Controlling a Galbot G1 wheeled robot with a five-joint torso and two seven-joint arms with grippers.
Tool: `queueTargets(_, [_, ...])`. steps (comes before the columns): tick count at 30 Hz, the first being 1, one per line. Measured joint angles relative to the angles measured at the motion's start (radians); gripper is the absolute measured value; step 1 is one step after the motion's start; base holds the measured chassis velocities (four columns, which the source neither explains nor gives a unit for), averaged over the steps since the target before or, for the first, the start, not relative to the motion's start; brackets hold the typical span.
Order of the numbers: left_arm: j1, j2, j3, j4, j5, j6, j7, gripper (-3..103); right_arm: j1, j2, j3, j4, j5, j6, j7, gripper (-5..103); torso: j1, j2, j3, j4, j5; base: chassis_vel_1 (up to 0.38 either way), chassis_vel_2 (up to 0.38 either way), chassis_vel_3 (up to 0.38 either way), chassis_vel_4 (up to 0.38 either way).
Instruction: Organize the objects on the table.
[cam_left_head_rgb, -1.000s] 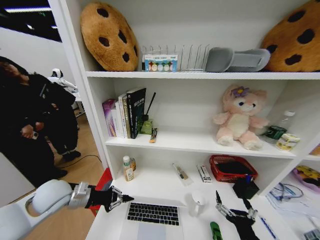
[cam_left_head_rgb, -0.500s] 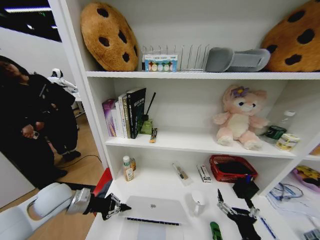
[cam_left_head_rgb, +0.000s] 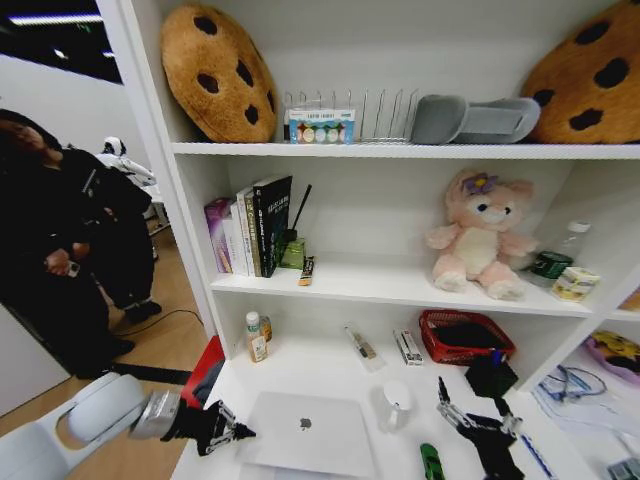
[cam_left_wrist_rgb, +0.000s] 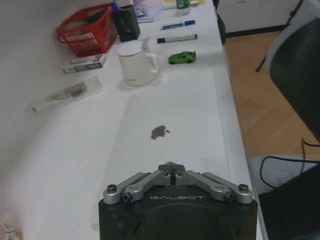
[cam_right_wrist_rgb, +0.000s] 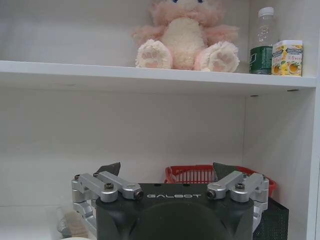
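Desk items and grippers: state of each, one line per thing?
laptop: lid nearly shut, still tilted a little above the base.
left gripper: fingers shut, at the laptop's left edge.
right gripper: fingers open, raised over the table's right side.
white mug: upright.
toy car: on its wheels.
black marker: lying flat.
blue pen: lying flat.

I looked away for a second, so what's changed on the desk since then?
The laptop went from open, keyboard showing, to lid nearly shut. The left gripper, fingers closed, drew back toward the laptop's left edge. The right gripper stayed open above the desk; the toy car and mug didn't move.
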Motion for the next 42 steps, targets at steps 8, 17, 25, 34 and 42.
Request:
queueTargets(8, [-0.004,-0.095,0.019,-0.013,-0.185,0.036,-0.474,2,0.015,-0.003,-0.001,0.000,0.005,0.004,0.001,100,0.000,0.000,0.000,-0.0001,0.0001,0.000,0.000,0.000,0.000])
queueTargets(17, [0.094,-0.295,-0.103,-0.078,-0.308,0.062,-0.920,40,0.027,-0.026,-0.006,0.019,0.000,-0.025,0.010,100,0.000,0.000,0.000,0.0000,0.0001,0.000,0.000,0.000,0.000])
queueTargets(25, [0.220,-0.430,-0.164,-0.178,-0.220,0.052,-1.010,67,0.038,-0.037,-0.014,0.027,-0.005,-0.039,0.023,100,0.000,0.000,0.000,-0.0002,0.0002,0.000,0.000,0.000,0.000])
queueTargets(34, [0.395,-0.635,-0.296,-0.267,-0.135,0.098,-1.148,98,0.040,-0.037,-0.017,0.020,-0.008,-0.036,0.021,100,0.000,0.000,0.000,0.0002,0.0002,0.000,0.000,0.000,0.000])
queueTargets(42, [0.407,-0.668,-0.360,-0.297,-0.142,0.126,-1.215,100,0.050,-0.043,-0.025,0.018,-0.022,-0.038,0.016,100,0.000,0.000,0.000,-0.0001,0.0001,0.000,0.000,0.000,0.000])
